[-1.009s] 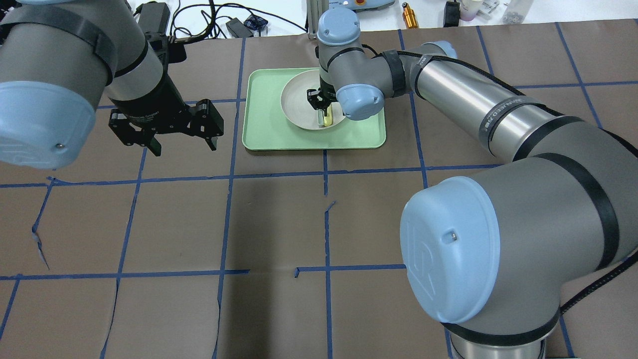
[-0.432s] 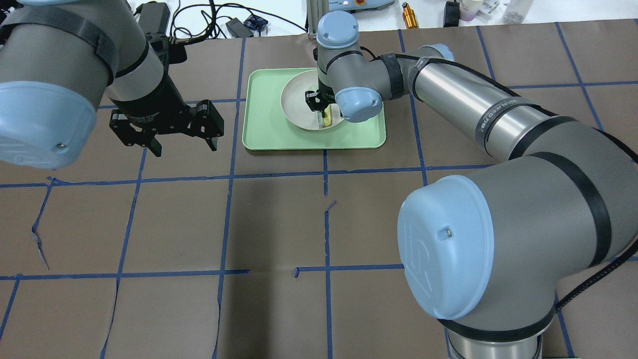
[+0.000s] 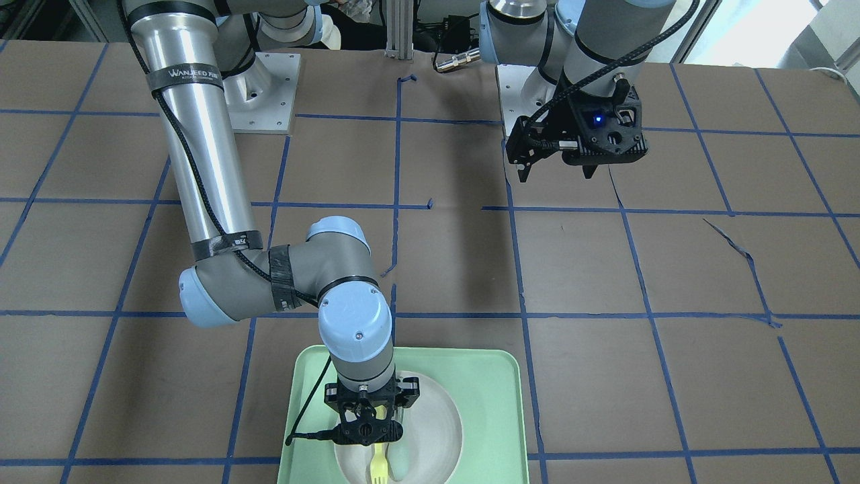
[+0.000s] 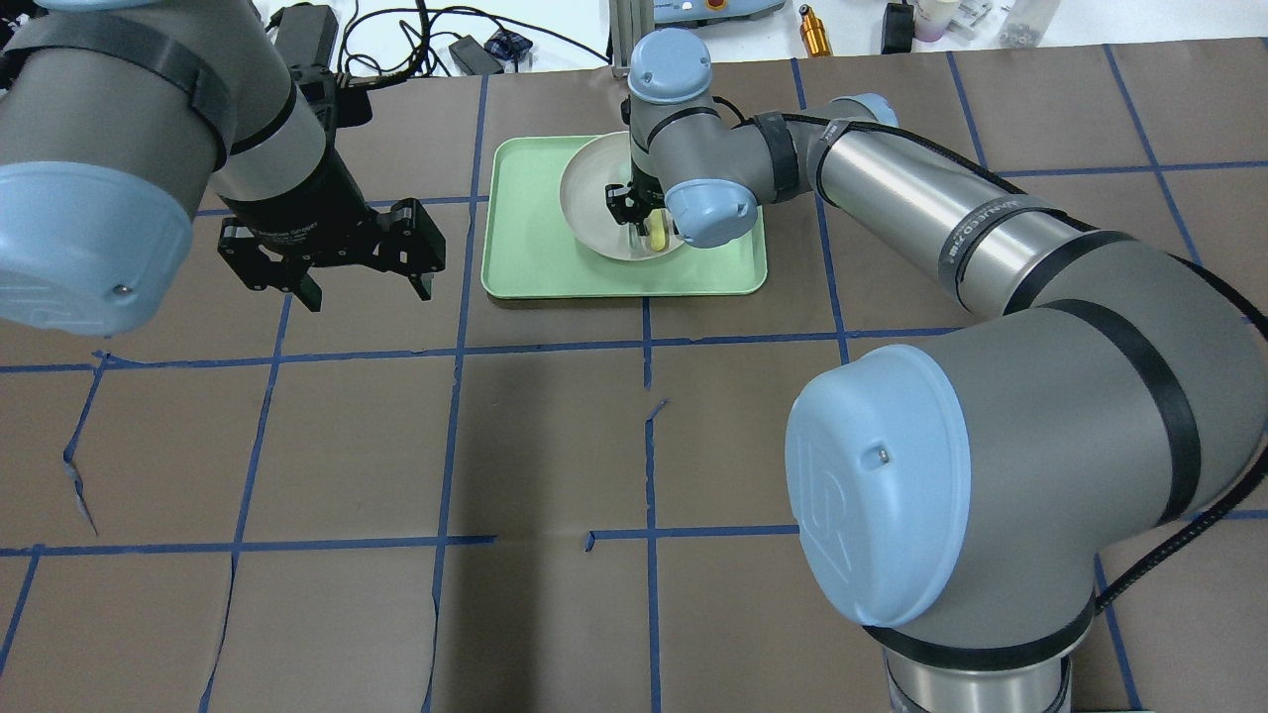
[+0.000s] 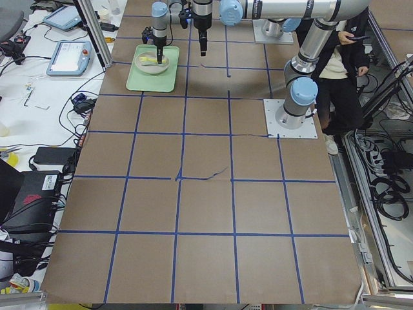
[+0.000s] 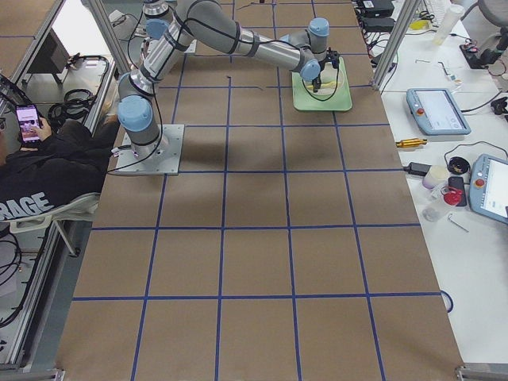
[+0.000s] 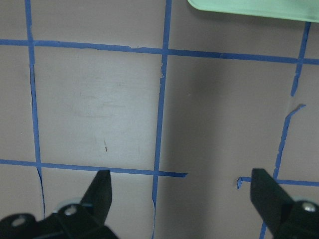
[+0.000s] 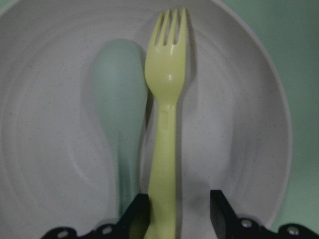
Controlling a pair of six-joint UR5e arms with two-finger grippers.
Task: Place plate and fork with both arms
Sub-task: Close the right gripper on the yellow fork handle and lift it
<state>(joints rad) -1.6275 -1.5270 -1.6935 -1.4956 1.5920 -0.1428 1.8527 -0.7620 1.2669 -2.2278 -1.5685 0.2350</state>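
The round white plate (image 4: 589,198) sits in the pale green tray (image 4: 525,257); it also shows in the front view (image 3: 440,417). The yellow fork (image 8: 167,99) (image 3: 377,470) lies in the plate beside a pale grey-green spoon (image 8: 119,99), tines pointing away from the robot. My right gripper (image 8: 178,211) is down in the plate, open, its fingers astride the fork's handle; the left finger is close against it and the right one stands apart. It points straight down (image 4: 634,213) (image 3: 373,437). My left gripper (image 4: 367,293) hangs open and empty over bare table, left of the tray (image 3: 556,175) (image 7: 182,194).
The tray's near corner (image 7: 254,10) shows at the top of the left wrist view. Blue tape lines (image 4: 456,347) cross the brown table cover. Cables, a gold cylinder (image 4: 814,32) and small gear lie past the far edge. A seated person (image 6: 40,167) is behind the robot.
My right arm's wrist and forearm have shifted slightly to the left, the gripper staying over the fork in the plate. The left arm has not moved.
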